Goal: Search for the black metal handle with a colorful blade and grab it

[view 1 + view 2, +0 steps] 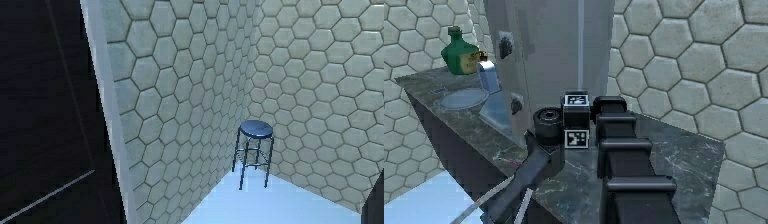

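Search step in hand, grab not begun. Whereabouts of knife: can't tell yet. Fwd view: stool [255,132] at 4 o'clock, in tiled corner. Arm side view: gripper [512,196] at 7 o'clock, past counter [684,150] edge. Apart or together: can't tell, nor whether holding anything. Green bottle [457,50] and pale dish [464,98] at 10 o'clock on counter. Next, prob.: scan counter top closer, esp. clutter nr bottle, then line up base before any reach.
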### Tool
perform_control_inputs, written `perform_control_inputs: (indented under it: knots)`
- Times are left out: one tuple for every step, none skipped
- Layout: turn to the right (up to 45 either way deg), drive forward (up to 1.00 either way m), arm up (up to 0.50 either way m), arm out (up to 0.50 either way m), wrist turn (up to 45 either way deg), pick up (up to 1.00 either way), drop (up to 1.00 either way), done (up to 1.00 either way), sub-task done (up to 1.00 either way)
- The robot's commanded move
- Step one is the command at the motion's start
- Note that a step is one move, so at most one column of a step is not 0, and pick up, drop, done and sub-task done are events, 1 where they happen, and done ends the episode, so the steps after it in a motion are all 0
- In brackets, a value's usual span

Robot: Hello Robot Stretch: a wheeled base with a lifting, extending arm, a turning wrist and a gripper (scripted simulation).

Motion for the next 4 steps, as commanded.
perform_control_inputs:
  knots:
    - [0.0,0.0,0.0,0.0,45.0,0.0,0.0,0.0,0.0]
    - [0.0,0.0,0.0,0.0,45.0,0.0,0.0,0.0,0.0]
    - [0.0,0.0,0.0,0.0,30.0,0.0,0.0,0.0,0.0]
    - [0.0,0.0,-0.16,0.0,0.0,0.0,0.0,0.0,0.0]
